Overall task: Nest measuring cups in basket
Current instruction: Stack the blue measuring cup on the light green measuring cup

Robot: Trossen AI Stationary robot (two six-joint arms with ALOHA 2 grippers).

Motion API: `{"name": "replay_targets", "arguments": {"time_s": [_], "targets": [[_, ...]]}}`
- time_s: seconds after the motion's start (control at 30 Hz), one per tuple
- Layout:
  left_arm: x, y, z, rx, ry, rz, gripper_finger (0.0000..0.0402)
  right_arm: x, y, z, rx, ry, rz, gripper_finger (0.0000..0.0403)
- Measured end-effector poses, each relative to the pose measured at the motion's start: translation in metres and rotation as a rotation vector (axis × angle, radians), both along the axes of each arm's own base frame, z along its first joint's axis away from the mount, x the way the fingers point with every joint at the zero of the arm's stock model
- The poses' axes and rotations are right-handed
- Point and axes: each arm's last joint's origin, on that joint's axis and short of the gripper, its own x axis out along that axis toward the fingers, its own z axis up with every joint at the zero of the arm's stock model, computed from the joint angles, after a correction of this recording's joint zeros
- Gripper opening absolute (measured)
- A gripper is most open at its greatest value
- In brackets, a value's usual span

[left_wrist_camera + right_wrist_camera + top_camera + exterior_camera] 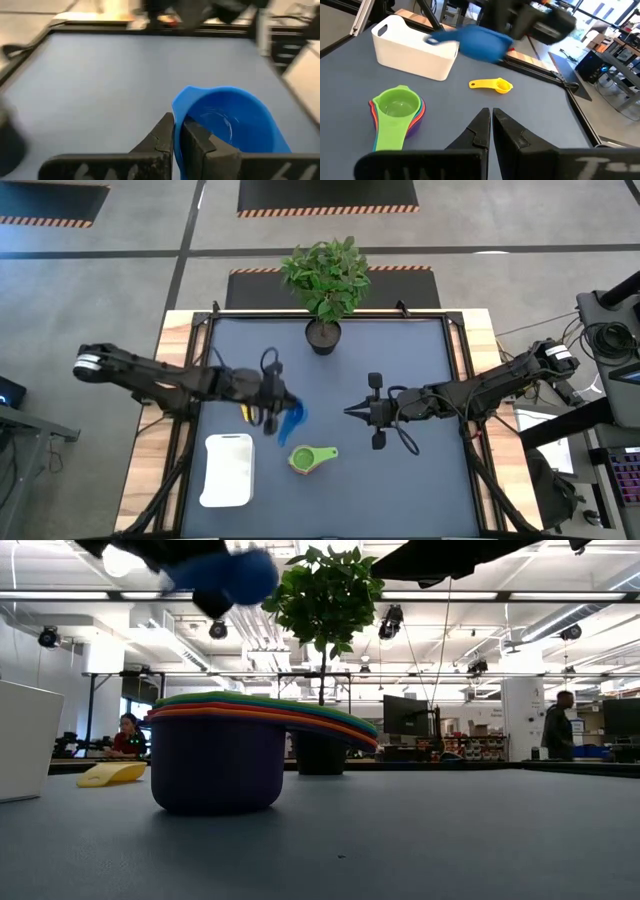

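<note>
My left gripper [276, 412] is shut on a blue measuring cup [294, 421], which it holds in the air above the table; the cup also shows in the left wrist view [230, 125] and at the top of the low view [225, 575]. A nested stack of cups with the green one on top [312, 457] and a purple one at the bottom [215, 775] rests on the mat. A yellow cup [492, 85] lies on the mat under the left arm. The white basket [228, 470] stands at the near left. My right gripper [350, 412] is shut and empty at mid-table. My left gripper pinches the blue cup's side wall at the rim [176, 112], one finger inside the bowl [200, 142] and one outside [161, 137]. The cup is lifted clear of the table, its opening showing toward the wrist camera.
A potted plant in a black pot [323, 335] stands at the far middle of the mat. Bare mat lies between the stack and the right gripper and along the near edge. People show in the room beyond the table.
</note>
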Motion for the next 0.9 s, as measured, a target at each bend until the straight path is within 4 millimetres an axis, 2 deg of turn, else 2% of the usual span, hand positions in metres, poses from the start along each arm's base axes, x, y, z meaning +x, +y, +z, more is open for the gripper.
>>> {"name": "replay_targets", "arguments": {"time_s": [0.2,0.4,0.6,0.9], "targets": [[0.020,-0.045,0.007,0.097,0.066,-0.190,0.0000,0.000,0.000,0.001,0.002,-0.006,0.000,0.0009],[0.044,-0.076,0.001,0.278,0.209,-0.355,0.0000,0.000,0.000,0.001,0.010,-0.006,-0.002,0.0009],[0.061,-0.085,-0.007,0.334,0.267,-0.396,0.0000,0.000,0.000,0.000,0.010,-0.006,-0.002,0.0009],[0.068,-0.088,-0.027,0.317,0.346,-0.382,0.0013,0.000,0.000,0.000,0.009,-0.002,-0.002,0.0009]]}}
